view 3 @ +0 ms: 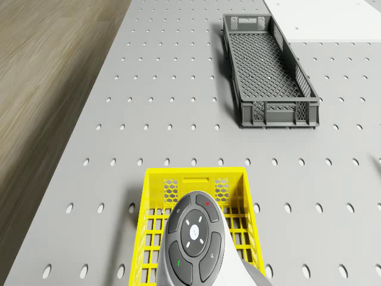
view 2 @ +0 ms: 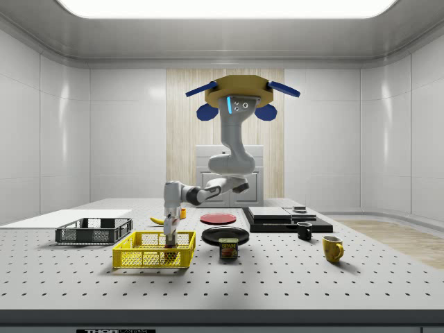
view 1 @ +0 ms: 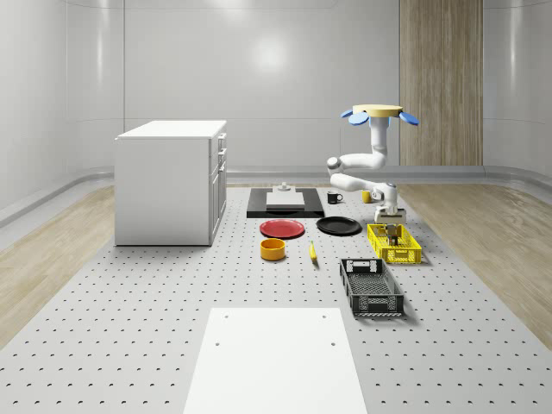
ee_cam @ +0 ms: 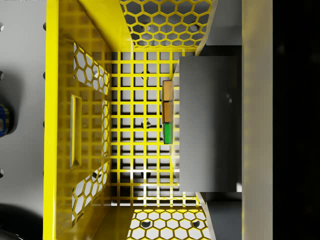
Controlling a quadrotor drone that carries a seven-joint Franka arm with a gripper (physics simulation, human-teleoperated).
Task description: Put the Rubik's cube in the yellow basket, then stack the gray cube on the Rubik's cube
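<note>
Stacking the gray cube in the yellow basket

We are hovering the drone point(view 2: 241, 94) above the table, arm reaching down so the gripper point(view 2: 171, 239) is holding the gray cube point(ee_cam: 210, 125) inside the yellow basket point(view 1: 394, 243), just over the Rubik's cube point(ee_cam: 168, 112) (only one edge peeks out). We should be centering squarely and lowering gently before releasing, clear of the basket walls.
</note>
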